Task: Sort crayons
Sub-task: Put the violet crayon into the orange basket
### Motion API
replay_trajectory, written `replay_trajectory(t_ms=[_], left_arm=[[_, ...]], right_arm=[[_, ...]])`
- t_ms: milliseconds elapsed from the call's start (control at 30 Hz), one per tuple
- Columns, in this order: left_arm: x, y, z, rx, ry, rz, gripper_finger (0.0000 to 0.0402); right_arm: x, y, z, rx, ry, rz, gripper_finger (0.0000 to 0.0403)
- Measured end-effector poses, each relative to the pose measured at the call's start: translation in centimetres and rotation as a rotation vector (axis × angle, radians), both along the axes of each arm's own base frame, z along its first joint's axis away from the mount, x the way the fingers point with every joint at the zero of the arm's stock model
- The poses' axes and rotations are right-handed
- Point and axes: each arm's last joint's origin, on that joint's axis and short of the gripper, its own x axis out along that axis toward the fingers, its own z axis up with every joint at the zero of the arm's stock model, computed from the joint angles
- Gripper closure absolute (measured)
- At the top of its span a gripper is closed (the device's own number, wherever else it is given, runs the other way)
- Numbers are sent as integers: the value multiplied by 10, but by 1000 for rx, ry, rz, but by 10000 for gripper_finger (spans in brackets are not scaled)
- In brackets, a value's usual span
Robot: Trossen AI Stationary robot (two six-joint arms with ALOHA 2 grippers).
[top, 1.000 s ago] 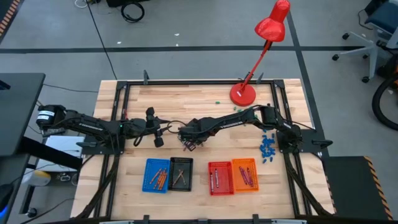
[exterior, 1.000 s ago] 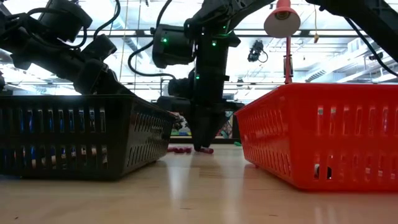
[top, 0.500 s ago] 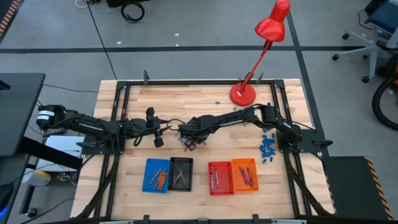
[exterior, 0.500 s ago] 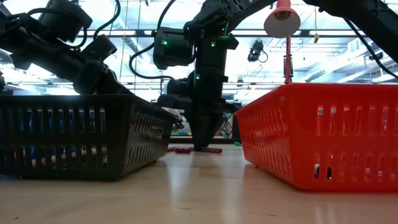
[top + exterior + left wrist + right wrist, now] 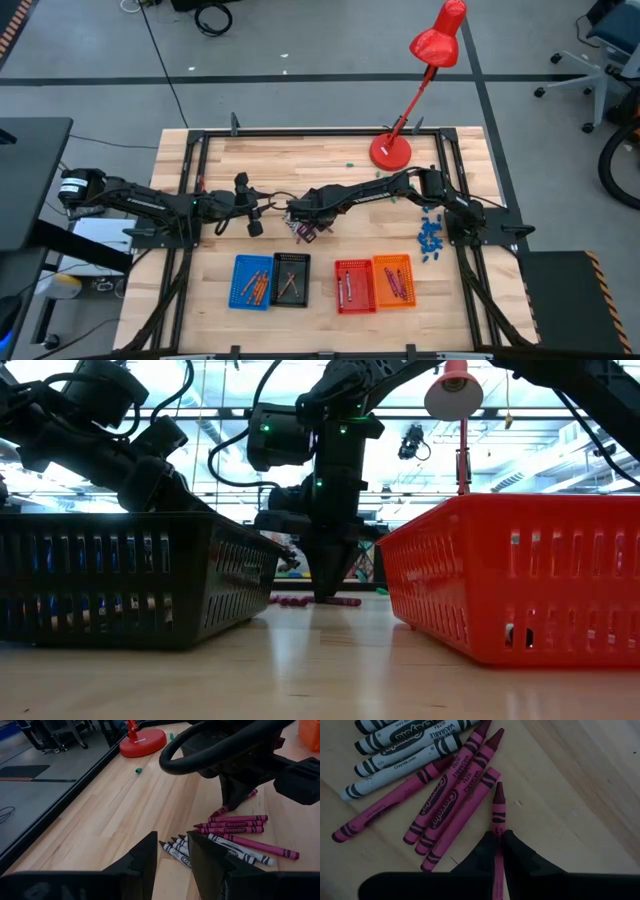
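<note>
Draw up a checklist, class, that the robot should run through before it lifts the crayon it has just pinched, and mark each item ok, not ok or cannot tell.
1. Right pincer shut on a single magenta paper-wrapped crayon: ok.
2. That crayon lies apart from the neighbouring magenta crayons: ok.
3. White paper-wrapped crayons lie outside the grip: ok.
4. Left pincer waits open beside the pile, away from the right arm's path: cannot tell.
5. Orange slotted plastic basket already holds magenta crayons, so it suits as target: ok.
6. Grip is near the crayon's middle: cannot tell.
</note>
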Motion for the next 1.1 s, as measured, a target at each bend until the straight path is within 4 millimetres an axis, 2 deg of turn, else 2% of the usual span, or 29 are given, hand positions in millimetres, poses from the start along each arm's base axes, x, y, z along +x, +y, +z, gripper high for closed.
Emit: replay_trajectory(t_ms=[333,633,900,1100], left_arm=[[0,0,0,0,2,0,283],[0,0,-1,2,7,-1,283],[0,0,-1,4,10,-1,283],[-1,0,-1,4,19,-2,283]], right_arm=[[-7,2,13,13,11,4,373],[-21,5,53,-13,-9,-3,373],[-47,28,94,-58,12,-29,373],[-66,53,111,-82,49,-69,372]])
